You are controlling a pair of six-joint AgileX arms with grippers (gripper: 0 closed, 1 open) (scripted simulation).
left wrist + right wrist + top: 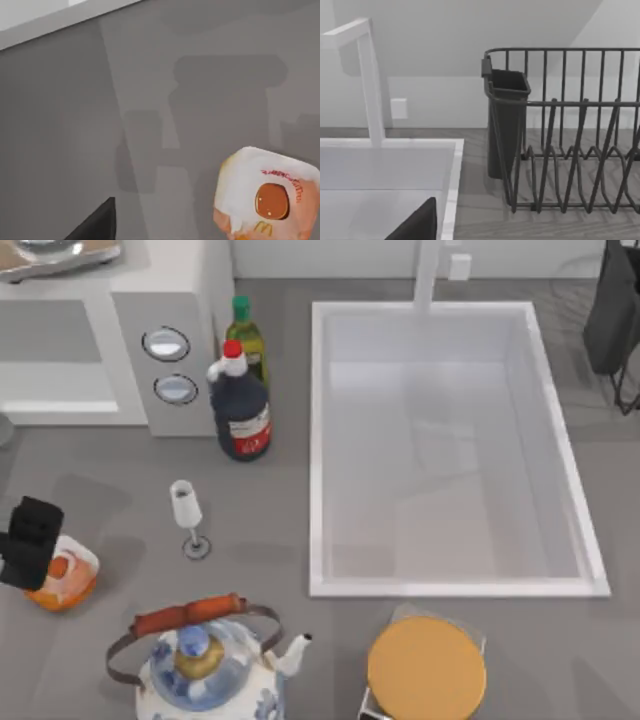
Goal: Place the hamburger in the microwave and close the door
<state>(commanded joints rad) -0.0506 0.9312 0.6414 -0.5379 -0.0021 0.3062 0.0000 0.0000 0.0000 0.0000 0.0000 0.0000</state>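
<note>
Hovering left end effector [30, 540] sits just beside hamburger [66, 578] on surface [120, 510]; finger spread can't be told, nothing held. Hamburger: light, soft, wrapper likely slippery. Grip low across the sides, gently.

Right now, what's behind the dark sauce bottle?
A green oil bottle stands right behind the dark bottle, beside the microwave. Its lower part is covered; cap and shoulders show.
</note>
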